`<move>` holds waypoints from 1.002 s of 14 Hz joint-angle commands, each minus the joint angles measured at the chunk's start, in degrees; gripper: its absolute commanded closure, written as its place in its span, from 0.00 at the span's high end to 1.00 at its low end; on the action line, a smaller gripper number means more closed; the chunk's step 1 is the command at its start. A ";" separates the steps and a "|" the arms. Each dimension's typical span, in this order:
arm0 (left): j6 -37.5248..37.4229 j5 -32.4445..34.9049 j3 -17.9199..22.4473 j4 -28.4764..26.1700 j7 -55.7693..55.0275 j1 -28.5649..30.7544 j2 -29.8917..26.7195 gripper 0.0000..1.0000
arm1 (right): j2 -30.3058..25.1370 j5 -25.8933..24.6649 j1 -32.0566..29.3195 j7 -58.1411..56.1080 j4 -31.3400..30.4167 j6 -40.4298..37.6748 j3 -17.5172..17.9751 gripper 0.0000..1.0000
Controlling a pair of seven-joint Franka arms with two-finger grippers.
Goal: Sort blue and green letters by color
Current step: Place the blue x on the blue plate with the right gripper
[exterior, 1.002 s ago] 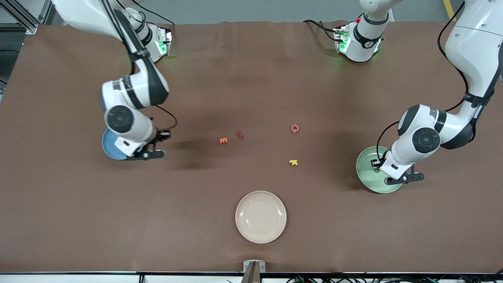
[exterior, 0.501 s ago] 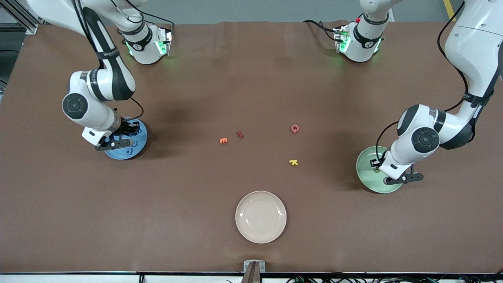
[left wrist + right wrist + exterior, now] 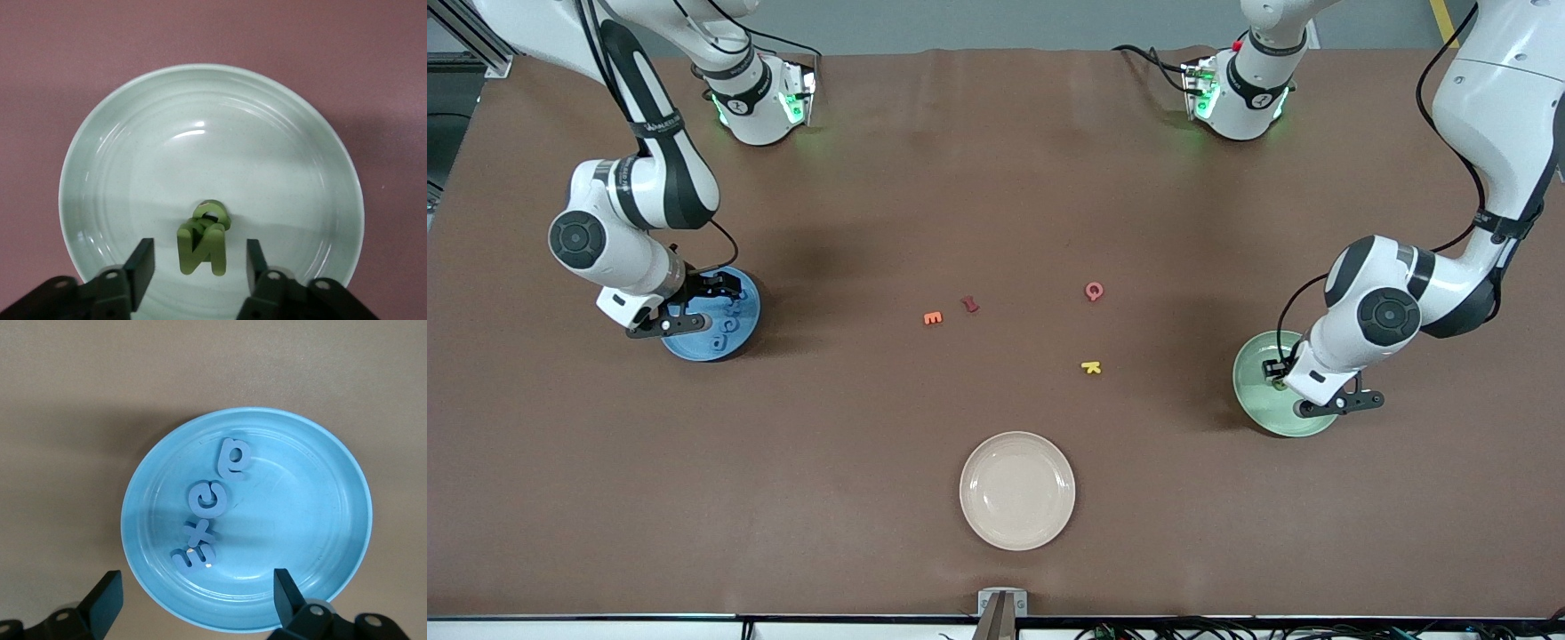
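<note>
Pincer-wise, your front view has the right pincer (image 3: pixel 694 307) over the blue plate (image 3: pixel 743 336) w/ blue letters (image 3: pixel 726 326) in it, the left pincer (image 3: pixel 1316 391) over the green plate (image 3: pixel 1254 400), while orange E (image 3: pixel 933 317), dark red letter (image 3: pixel 969 304), pink letter (image 3: pixel 1094 291), yellow K (image 3: pixel 1091 367) and beige plate (image 3: pixel 1017 491) sit mid-counter (image 3: pixel 871 178). Left wrist view: you see fingers (image 3: pixel 141 263) spread apart, nothing held, green letters (image 3: pixel 203 243) piled in the plate between them. Right wrist view: fingers (image 3: pixel 107 593) wide apart, empty, four blue letters in a row inside the plate.
</note>
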 commanded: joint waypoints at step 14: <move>-15.14 -3.21 -4.83 17.91 13.88 0.64 -3.93 1.00 | -9.61 0.47 -2.47 -1.44 3.03 -13.08 1.53 1.00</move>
